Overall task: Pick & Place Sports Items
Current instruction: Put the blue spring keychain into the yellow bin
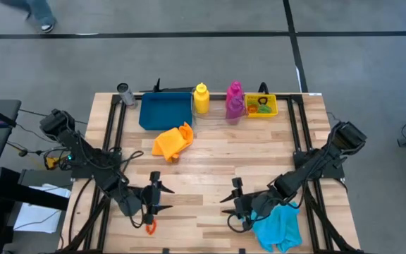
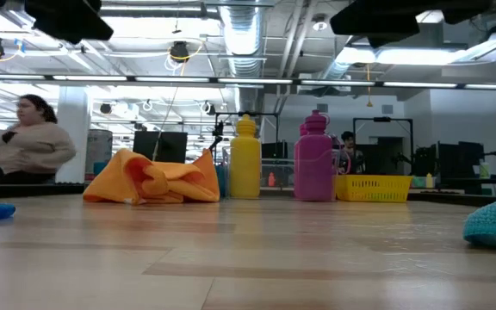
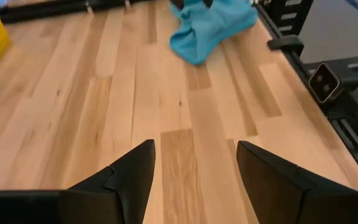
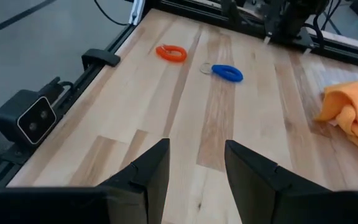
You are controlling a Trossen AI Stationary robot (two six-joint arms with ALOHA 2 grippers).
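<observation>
Both claws hover open and empty over the bench — left claw (image 1: 162, 199) beside an orange ring (image 1: 150, 226), right claw (image 1: 232, 200) seemingly just beside the cyan cloth (image 1: 279, 224).

Both arms are dark, jointed and slim, with black cables trailing along them, each ending in an end effector of two black, wedge-shaped fingers (image 3: 126, 180).

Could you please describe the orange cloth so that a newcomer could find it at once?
Start at the blue tray on the table's far edge. Just in front of its near right corner lies the orange cloth, crumpled. The only other cloth, the cyan cloth, lies by the right gripper.
</observation>
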